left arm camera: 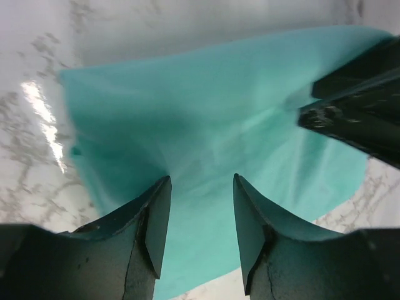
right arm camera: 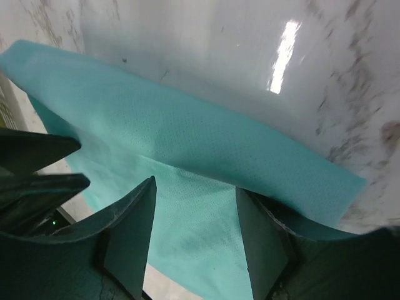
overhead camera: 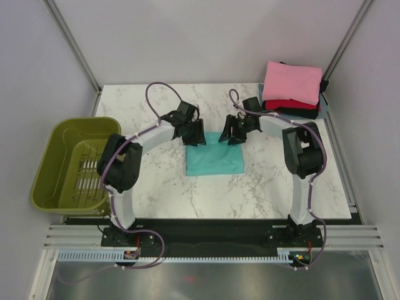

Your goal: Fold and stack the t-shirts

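Observation:
A teal t-shirt [overhead camera: 215, 161] lies folded into a rough square in the middle of the marble table. My left gripper [overhead camera: 195, 136] is open just over its far left corner; the left wrist view shows the teal cloth [left arm camera: 206, 137] under the open jaws. My right gripper [overhead camera: 231, 133] is open over the far right corner, and the right wrist view shows a folded teal edge [right arm camera: 206, 147] between the jaws. A stack of folded shirts sits at the back right: pink [overhead camera: 292, 83] on top, red [overhead camera: 289, 105] and black below.
An olive-green plastic basket [overhead camera: 62, 156] stands off the table's left edge. The table [overhead camera: 275, 187] has grey walls behind and at the sides. The right gripper's fingers [left arm camera: 356, 112] show at the right of the left wrist view.

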